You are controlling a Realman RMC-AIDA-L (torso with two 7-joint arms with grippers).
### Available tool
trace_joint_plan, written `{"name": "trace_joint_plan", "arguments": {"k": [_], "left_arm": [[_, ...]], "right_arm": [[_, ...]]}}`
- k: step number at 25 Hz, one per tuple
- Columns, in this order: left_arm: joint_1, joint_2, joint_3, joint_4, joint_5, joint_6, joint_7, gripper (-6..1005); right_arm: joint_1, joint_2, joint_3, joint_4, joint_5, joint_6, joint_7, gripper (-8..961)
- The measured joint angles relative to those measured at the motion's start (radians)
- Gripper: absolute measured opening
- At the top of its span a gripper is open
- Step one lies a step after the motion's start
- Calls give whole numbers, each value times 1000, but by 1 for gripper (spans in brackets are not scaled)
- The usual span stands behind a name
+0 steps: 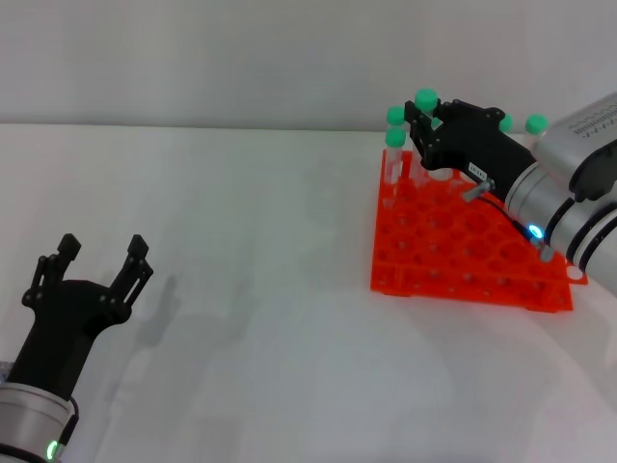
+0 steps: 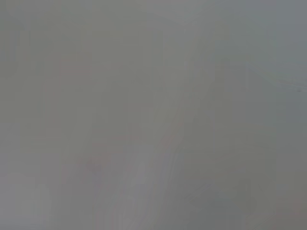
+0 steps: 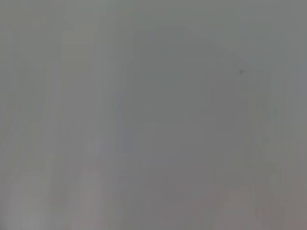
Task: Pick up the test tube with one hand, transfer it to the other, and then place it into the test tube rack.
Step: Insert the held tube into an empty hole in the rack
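Right gripper [image 1: 421,123] pinching green-capped test tube [image 1: 425,99] upright over orange-red rack [image 1: 463,253], far-right of worktop, likely lining up a hole | left gripper [image 1: 99,260] spread, empty, near-left corner, parked.

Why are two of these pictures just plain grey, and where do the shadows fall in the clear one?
Both wrist views show only featureless grey, nothing recognisable. The head view is clear and evenly lit: the left gripper casts a soft shadow on the white table, and a faint one lies before the test tube rack.

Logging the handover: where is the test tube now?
Head view, right side: the test tube sits in the right claw above the test tube rack's far corner.
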Motion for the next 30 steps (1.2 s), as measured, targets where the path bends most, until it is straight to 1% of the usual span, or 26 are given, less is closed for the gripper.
{"name": "trace_joint_plan", "arguments": {"k": [7,19,22,27,30], "left_arm": [[-3,0,0,-5,-1,0,0,881],[-10,2,0,-7,-2,1,0,881],[-10,2,0,-7,0,2,0,881],[-10,2,0,-7,0,2,0,881],[-8,2,0,-7,0,2,0,881]], "right_arm": [[2,0,-5,2,22,-10,-4,246],[7,0,-12,1,39,13,-34,253],[9,0,-37,0,84,13,-55,254],[15,0,-109,0,188,15,-95,257],[17,0,-134,-3,216,16,-104,259]]}}
